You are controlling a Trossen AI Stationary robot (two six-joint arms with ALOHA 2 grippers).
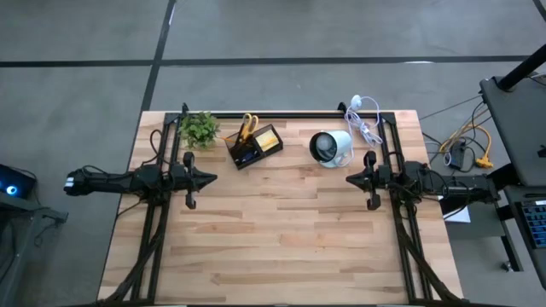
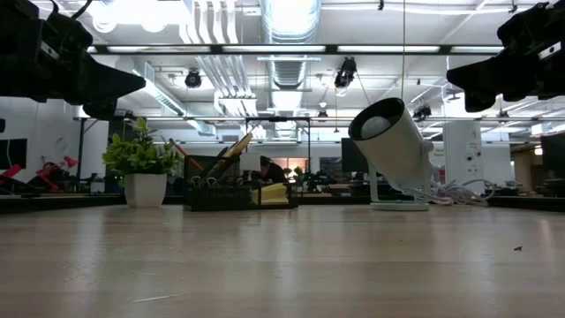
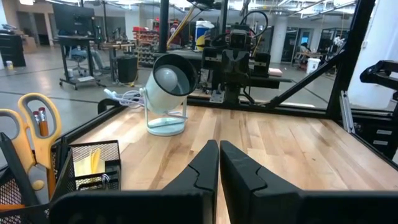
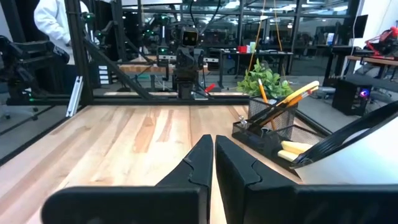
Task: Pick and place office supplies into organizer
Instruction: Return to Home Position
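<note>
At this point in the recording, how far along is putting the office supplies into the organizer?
Looks essentially done: scissors, pencils and sticky notes sit in the organizer. Nothing is in hand; the left gripper and right gripper are shut, empty, raised at the table's sides. Left: no loose supplies show on the table, bar one speck too small to identify.

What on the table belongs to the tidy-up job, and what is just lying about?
Job: organizer holding scissors, sticky-note block, pencils and a dark pen; left gripper and right gripper, off at the table's sides.
Lying about: plant, white round lamp, coiled cable.
</note>
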